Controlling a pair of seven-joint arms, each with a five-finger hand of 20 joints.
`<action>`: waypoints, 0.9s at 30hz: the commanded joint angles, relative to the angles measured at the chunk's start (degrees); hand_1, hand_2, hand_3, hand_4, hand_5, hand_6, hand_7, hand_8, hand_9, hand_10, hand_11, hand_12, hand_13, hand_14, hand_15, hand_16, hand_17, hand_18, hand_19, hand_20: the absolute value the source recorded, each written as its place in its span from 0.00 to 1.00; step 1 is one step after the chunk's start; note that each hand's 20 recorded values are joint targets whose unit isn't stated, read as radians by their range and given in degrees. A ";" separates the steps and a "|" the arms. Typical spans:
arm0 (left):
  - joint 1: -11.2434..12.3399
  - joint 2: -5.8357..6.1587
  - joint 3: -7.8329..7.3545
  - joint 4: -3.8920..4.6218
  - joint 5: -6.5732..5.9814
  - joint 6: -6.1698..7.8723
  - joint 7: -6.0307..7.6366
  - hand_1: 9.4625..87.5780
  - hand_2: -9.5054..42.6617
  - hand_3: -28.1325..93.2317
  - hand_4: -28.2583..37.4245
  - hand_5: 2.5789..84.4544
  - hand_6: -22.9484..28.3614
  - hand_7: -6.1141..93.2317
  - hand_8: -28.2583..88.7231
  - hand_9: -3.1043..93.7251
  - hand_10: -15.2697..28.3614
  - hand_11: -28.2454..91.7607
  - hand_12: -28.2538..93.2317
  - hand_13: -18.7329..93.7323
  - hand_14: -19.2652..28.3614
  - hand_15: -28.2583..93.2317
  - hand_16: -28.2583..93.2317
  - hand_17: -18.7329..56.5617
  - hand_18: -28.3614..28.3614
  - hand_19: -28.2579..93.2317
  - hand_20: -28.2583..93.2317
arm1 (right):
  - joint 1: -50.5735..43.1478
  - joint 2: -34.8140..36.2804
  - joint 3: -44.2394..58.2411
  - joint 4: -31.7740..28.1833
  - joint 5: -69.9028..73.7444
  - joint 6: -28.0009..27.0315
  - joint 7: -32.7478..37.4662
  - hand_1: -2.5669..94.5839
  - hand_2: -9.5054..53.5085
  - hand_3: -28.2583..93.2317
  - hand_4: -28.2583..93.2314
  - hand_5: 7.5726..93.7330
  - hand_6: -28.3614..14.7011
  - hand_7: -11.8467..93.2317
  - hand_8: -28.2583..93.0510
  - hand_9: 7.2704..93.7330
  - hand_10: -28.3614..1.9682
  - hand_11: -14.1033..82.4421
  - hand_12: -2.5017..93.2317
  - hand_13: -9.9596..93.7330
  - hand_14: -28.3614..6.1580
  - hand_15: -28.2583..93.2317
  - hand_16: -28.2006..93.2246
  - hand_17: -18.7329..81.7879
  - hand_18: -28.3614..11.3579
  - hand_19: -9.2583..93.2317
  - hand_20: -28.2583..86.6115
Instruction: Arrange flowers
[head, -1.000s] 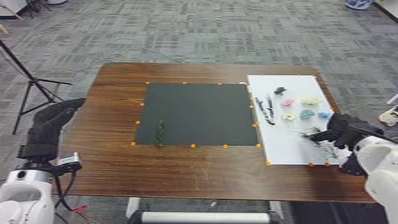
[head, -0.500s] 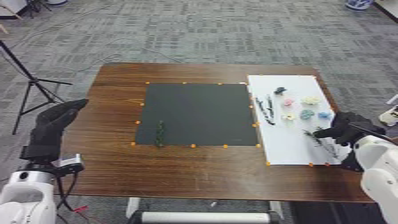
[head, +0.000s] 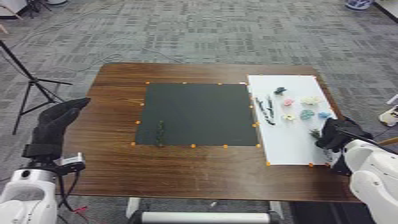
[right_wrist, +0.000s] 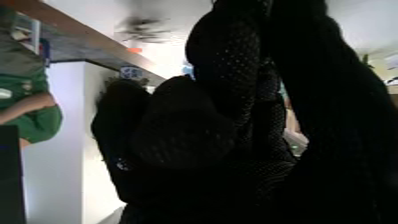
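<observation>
Right hand (head: 336, 134): positioned over the outer edge of the white board (head: 288, 145). Green sprig (head: 315, 134): noted immediately left of that hand, partly covered by it. Blue flower (head: 323, 115): just beyond the hand, with a teal flower (head: 306, 114) to its left. Cream flower (head: 309, 100) and pink flower (head: 288, 102): farther beyond. Dark twigs (head: 270, 109): left of and beyond the hand. Left hand (head: 60, 114): fingers extended, at the table's (head: 204, 172) left edge; black sheet (head: 200, 112) to its right, bearing another green stem (head: 161, 134).
</observation>
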 joint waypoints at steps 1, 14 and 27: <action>0.06 0.15 -0.19 -0.24 -0.04 -0.68 -0.19 0.19 0.00 0.78 0.02 0.54 0.49 0.25 0.17 0.43 0.60 0.37 0.34 0.42 0.66 0.29 0.26 0.25 0.67 0.23 0.35 | -0.65 0.66 3.58 -2.44 5.18 1.75 1.19 0.61 0.01 0.71 0.10 0.79 0.64 0.46 0.45 0.99 0.64 0.59 0.37 1.00 0.79 0.79 0.46 0.90 0.38 1.00 0.76; 0.18 0.45 -0.57 -0.48 -0.28 -0.71 -0.21 0.19 0.00 0.78 0.02 0.54 0.49 0.25 0.17 0.43 0.60 0.37 0.34 0.42 0.66 0.29 0.26 0.25 0.67 0.23 0.35 | -1.01 -1.88 8.46 -12.64 9.98 6.23 -0.38 0.61 0.00 0.73 0.12 0.81 0.61 0.45 0.46 1.00 0.66 0.60 0.37 1.00 0.81 0.80 0.44 0.91 0.39 1.00 0.76; -0.34 1.08 -1.21 0.04 -0.57 -0.08 -0.23 0.19 0.00 0.78 0.02 0.54 0.49 0.25 0.17 0.43 0.61 0.37 0.34 0.42 0.66 0.29 0.26 0.25 0.67 0.23 0.35 | 15.99 -11.58 -14.38 -13.12 10.39 2.70 -2.64 0.61 0.00 0.73 0.12 0.83 0.59 0.44 0.46 1.00 0.65 0.61 0.34 1.00 0.82 0.81 0.43 0.92 0.40 1.00 0.76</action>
